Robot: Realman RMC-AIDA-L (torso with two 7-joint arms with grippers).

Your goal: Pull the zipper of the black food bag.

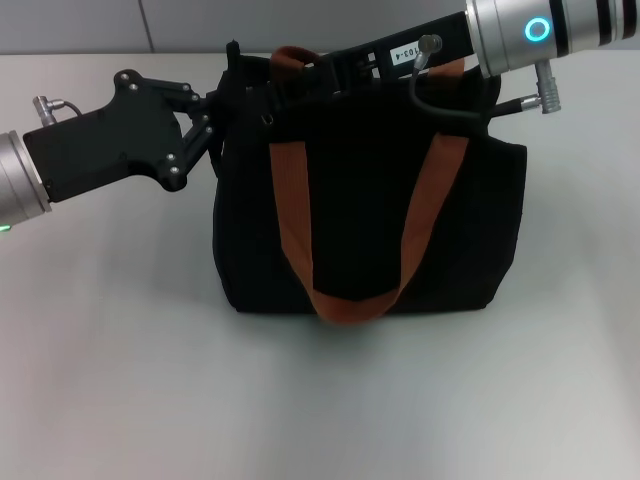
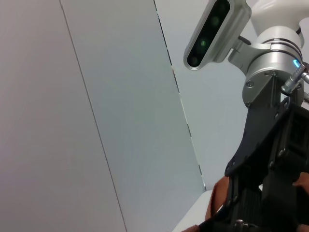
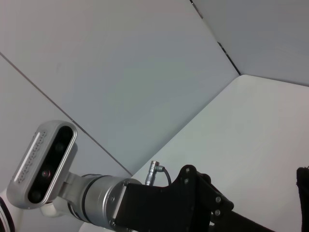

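Note:
The black food bag stands upright at the middle of the table, with a rust-orange strap hanging down its front. My left gripper reaches in from the left; its fingers close together on the bag's top left corner. My right gripper lies along the bag's top edge from the right, its tip near the top left end. The zipper pull just shows against the black fabric. The left wrist view shows the right gripper's body and a bit of orange strap.
The bag stands on a pale grey table with a grey panelled wall behind it. The right wrist view shows the left arm's black gripper body and its wrist camera.

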